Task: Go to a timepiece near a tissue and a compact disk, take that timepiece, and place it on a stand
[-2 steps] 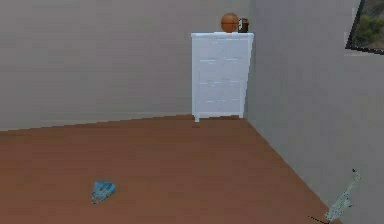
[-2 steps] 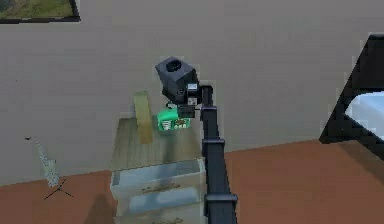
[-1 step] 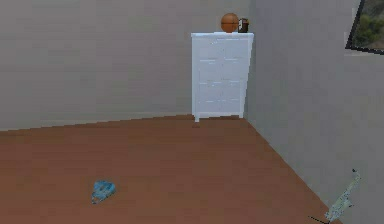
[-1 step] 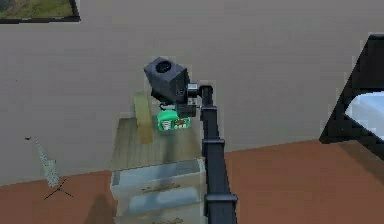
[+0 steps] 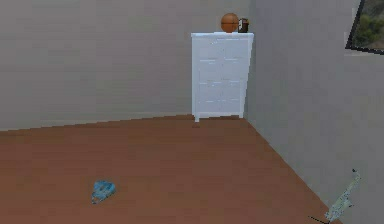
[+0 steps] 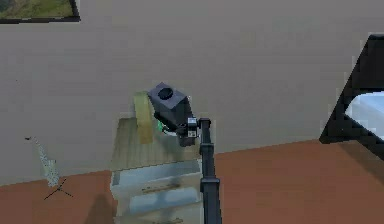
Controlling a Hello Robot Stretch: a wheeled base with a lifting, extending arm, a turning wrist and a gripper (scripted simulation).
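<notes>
The dark arm (image 6: 209,180) rises from the bottom edge in the arm side view, and my gripper (image 6: 170,122) reaches over a low stand (image 6: 135,160) with a pale greenish top and white drawers. A dark grey boxy thing (image 6: 168,98) sits at the gripper's far end, by the stand's far edge, in front of the wall. I cannot tell whether the gripper holds it. A yellowish upright thing (image 6: 145,118) stands on the stand just left of the gripper.
In the forward view a white chest of drawers (image 5: 221,75) fills the far corner, with an orange ball (image 5: 229,22) on top. A small blue thing (image 5: 103,188) lies on the wooden floor. A thin leaning object (image 5: 345,198) stands by the wall. A dark bed (image 6: 362,110) is at the arm side view's right.
</notes>
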